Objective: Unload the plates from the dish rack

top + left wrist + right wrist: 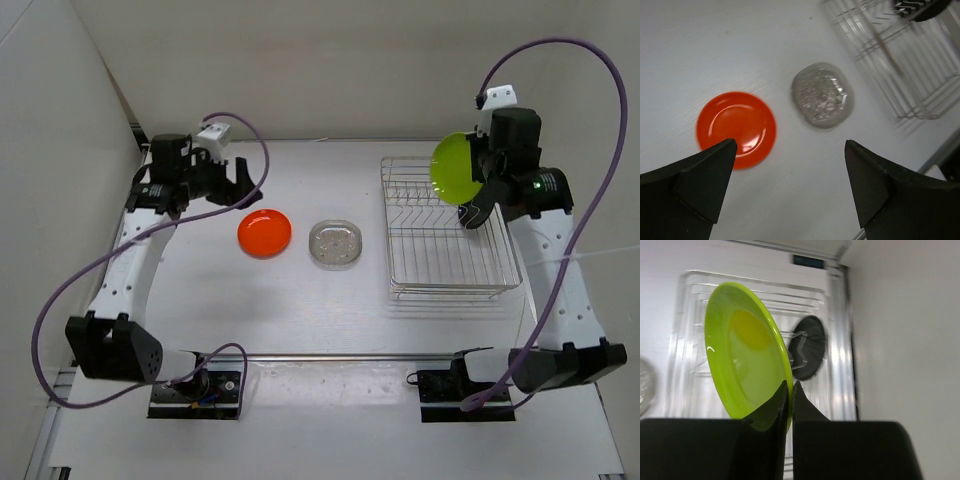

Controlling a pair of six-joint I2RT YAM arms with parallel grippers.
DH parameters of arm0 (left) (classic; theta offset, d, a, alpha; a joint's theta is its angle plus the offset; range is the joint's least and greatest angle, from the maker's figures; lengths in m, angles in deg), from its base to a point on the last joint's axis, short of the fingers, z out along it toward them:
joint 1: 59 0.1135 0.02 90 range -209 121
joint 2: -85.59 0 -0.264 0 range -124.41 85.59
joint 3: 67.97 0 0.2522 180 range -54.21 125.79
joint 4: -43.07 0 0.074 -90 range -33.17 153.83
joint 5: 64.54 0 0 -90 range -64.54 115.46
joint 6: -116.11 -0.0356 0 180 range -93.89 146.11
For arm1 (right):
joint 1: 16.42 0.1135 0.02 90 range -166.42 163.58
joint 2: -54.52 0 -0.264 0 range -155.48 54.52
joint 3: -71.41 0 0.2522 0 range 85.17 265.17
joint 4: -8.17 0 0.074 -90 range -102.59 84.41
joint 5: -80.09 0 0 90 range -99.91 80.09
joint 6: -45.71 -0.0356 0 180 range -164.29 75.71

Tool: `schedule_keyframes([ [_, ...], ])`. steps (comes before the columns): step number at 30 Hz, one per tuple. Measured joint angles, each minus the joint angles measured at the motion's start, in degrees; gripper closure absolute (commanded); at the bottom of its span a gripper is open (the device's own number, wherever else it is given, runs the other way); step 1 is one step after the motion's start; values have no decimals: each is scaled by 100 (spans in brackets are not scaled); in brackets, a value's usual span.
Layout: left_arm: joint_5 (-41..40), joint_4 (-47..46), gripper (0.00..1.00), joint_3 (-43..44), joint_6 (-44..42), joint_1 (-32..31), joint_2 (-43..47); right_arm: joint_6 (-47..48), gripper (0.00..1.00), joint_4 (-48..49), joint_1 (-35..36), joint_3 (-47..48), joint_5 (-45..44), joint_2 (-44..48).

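My right claw (790, 390) is pinched tight on the rim of the lime green plate (745, 365), fingers nearly together with only the plate's edge between them. The plate stands on edge, lifted above the far end of the dish rack (452, 292), which sits at three o'clock on the table (300, 320). In my right wrist view the black plate (810, 347) shows at three o'clock from the green one, standing upright among the rack's bars.

Over on the other side, my left claw (790, 144) gapes as wide as it goes and grips nothing, hovering at about ten o'clock on the table. Below it the orange plate (265, 232) lies flat on the table. The clear plate (337, 244) lies flat at its three o'clock, near it but not touching, between the orange one and the rack.
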Motion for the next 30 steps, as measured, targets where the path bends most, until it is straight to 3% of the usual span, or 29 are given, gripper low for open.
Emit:
schedule_keyframes([
  [5,730,101,0,1172,175,-940,-981,55,100,52,133,-887,1574,588],
  [11,1086,271,0,2031,184,-1766,-1714,140,100,-35,269,-1499,3307,573],
  [17,1047,450,0,2367,164,-2496,-2422,138,100,26,393,-1233,4205,188],
  [24,623,721,4,2820,90,-3069,-3154,140,100,31,634,-938,4472,-188],
  [27,468,791,16,2935,74,-3067,-3167,138,100,31,741,-914,4524,-188],
  [28,435,785,30,2983,70,-3062,-3167,138,100,31,761,-898,4542,-192],
  [30,367,785,42,3034,74,-3032,-3167,138,100,26,780,-857,4546,-197],
])
